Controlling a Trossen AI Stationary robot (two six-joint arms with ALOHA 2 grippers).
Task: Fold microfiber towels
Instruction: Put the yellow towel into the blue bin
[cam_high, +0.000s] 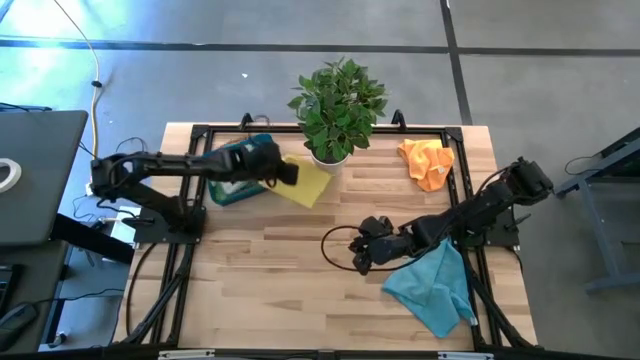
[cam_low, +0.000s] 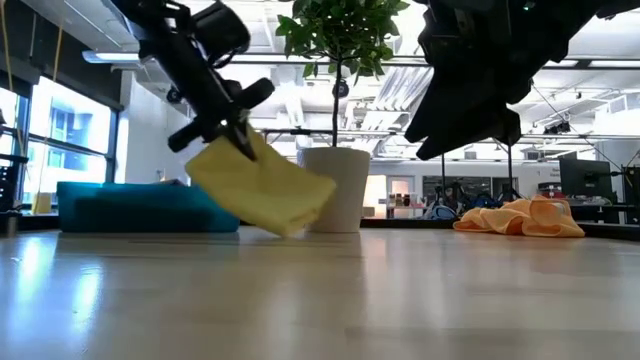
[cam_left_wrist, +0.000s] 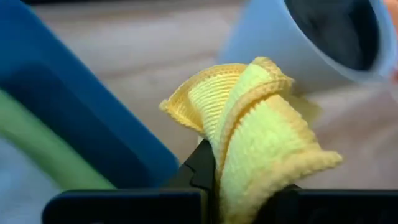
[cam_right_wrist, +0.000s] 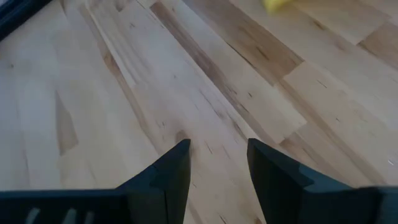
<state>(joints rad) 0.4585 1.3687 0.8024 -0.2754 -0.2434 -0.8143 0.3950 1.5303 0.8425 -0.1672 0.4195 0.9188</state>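
My left gripper (cam_high: 287, 172) is shut on a yellow microfiber towel (cam_high: 310, 183), just right of the blue tray (cam_high: 222, 192) and in front of the white plant pot (cam_low: 335, 190). A lime green towel (cam_left_wrist: 37, 152) lies in the tray. An orange towel (cam_high: 427, 163) lies bunched at the far right. A teal-blue towel (cam_high: 437, 287) lies crumpled at the near right, partly under my right arm. My right gripper (cam_high: 360, 260) hovers open over bare wood mid-table, with nothing between its fingers (cam_right_wrist: 177, 171). My left gripper pinches a bunched fold of the yellow towel (cam_left_wrist: 233, 168) between its two fingers, several layers together. The fingers slant down from the table's left. The towel hangs below them (cam_low: 265, 190), slack. Whether its lowest corner (cam_low: 290, 230) touches the table, I cannot tell.
A potted plant (cam_high: 337, 100) stands at the far middle, close behind the yellow towel. A black cable loop (cam_high: 335, 245) hangs in the air beside my right gripper. Bare wood spreads across the near left and middle of the table (cam_high: 260, 290).
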